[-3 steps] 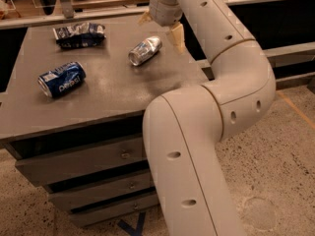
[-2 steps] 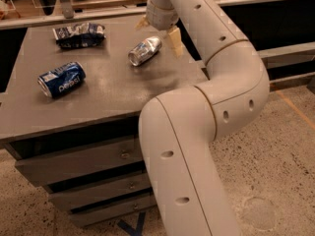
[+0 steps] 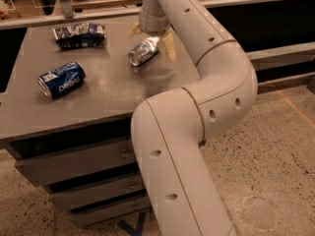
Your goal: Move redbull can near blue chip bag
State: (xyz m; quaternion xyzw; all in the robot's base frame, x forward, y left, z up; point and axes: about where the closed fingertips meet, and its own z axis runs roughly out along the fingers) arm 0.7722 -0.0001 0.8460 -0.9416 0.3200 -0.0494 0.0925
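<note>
On the worktop (image 3: 98, 107), the redbull can (image 3: 143, 51) lies on its side under the tool (image 3: 151, 39).
The tool's fingers (image 3: 170, 46) are spread wide, one on each side of the can's far end, not clamped. The blue chip bag (image 3: 78, 35) lies apart to the far left, and a Pepsi can (image 3: 61, 78) lies nearer the front.

pincer (image 3: 152, 45) (spread), over lying redbull can (image 3: 141, 53)

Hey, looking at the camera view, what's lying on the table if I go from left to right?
Pepsi can → blue chip bag → redbull can. The tool hangs open right over the redbull can, one finger on either side, so it shares that last spot.
</note>
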